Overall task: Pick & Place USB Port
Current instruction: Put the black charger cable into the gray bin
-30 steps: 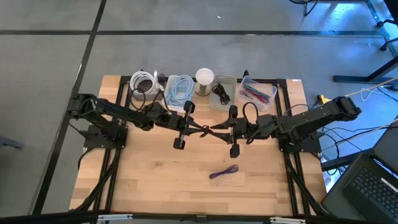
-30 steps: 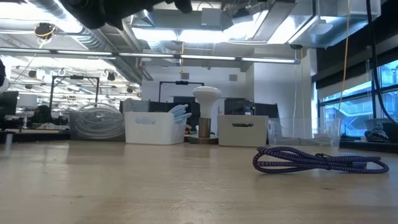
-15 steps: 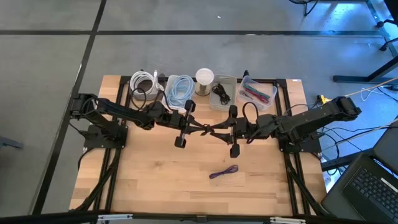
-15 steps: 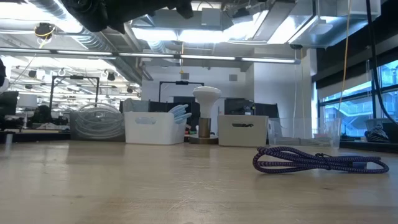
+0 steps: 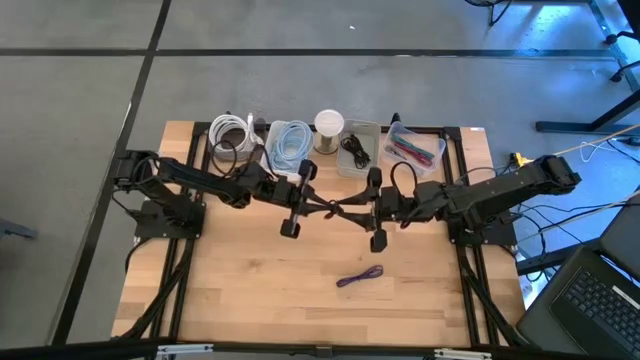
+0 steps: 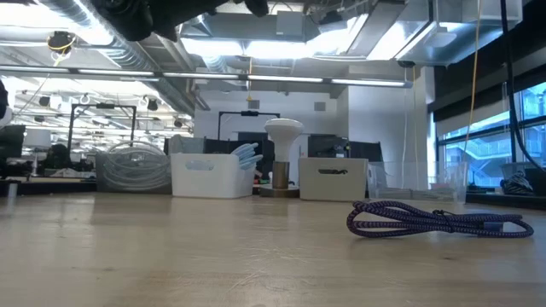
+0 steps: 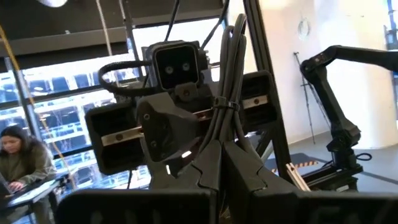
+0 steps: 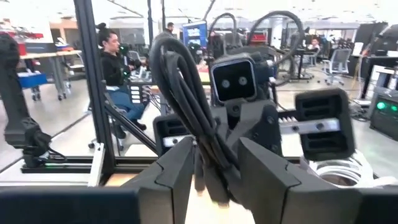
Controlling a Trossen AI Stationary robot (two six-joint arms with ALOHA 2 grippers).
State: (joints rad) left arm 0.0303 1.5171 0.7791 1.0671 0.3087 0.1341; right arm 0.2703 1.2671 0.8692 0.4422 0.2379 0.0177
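A black cable (image 5: 336, 208) hangs in the air over the table's middle, between my two grippers. My left gripper (image 5: 322, 207) comes in from the left and my right gripper (image 5: 350, 211) from the right, and only the left is shut on the cable; the right is part open around it. The left wrist view shows the black strands (image 7: 231, 74) rising from between my own fingers, in front of the right gripper. In the right wrist view the cable loops (image 8: 186, 81) stand in front of the left gripper. A purple cable (image 5: 360, 276) lies flat on the wood nearer the near edge, apart from both grippers. My left gripper pinches the black cable's bundled strands (image 7: 225, 134) between its two fingers, coming level from the table's left side. The cable is lifted clear of the table. My right gripper has the same black bundle (image 8: 210, 163) between its two part-open fingers (image 8: 177, 168), coming level from the table's right. The cable's loops rise above the fingers, clear of the table.
Along the far edge stand a white cable coil (image 5: 230, 132), a bin of light blue cable (image 5: 290, 143), a white cylinder (image 5: 329, 124), a bin with black cable (image 5: 358, 149) and a bin with coloured cables (image 5: 416, 150). Bare wood (image 5: 250, 280) lies toward the near edge. People sit in the room beyond.
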